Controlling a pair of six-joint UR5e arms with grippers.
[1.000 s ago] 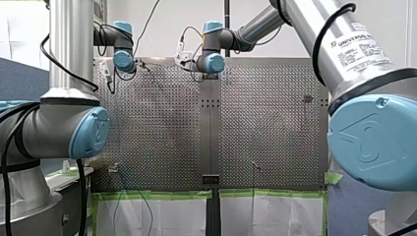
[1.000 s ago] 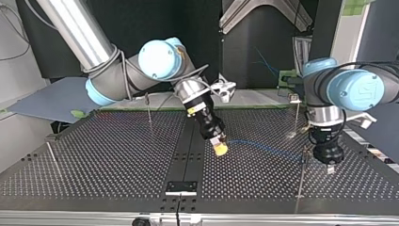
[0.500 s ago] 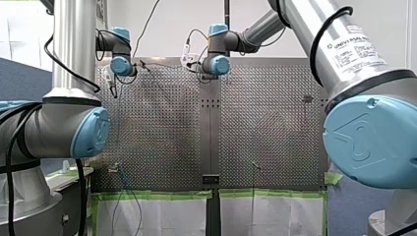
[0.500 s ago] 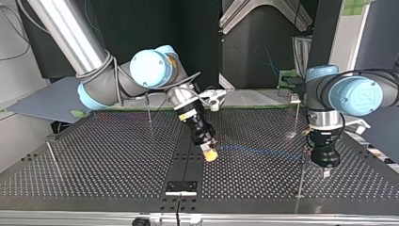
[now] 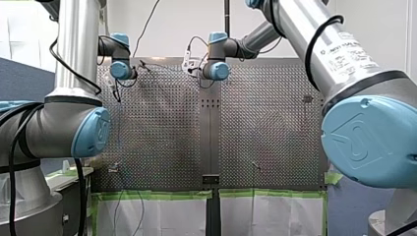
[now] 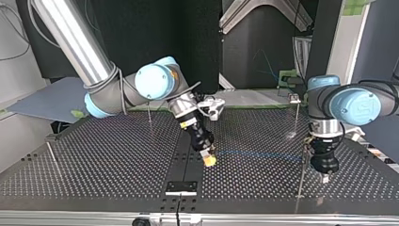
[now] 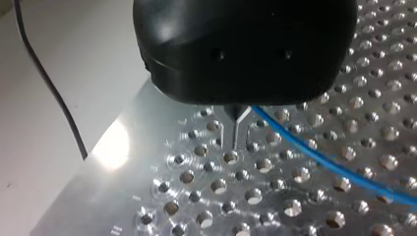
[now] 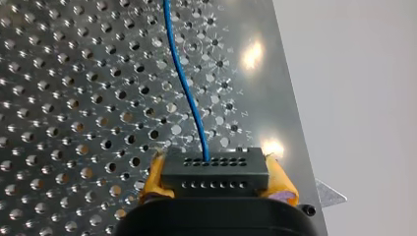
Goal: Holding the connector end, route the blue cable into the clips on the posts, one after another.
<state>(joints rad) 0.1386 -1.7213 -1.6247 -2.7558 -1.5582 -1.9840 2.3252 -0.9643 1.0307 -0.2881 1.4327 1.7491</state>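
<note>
My right pincer (image 8: 215,189) pinches the black connector (image 8: 215,172) between its yellow pads (image 8: 153,177), low over the perforated bench (image 8: 74,98). The blue cable (image 8: 184,88) leaves the connector's far face and runs straight ahead above the bench. In the top view it stretches toward my left pincer (image 6: 324,178), which hangs just beside 1 thin post (image 6: 301,176). That pincer is pressed together.
</note>
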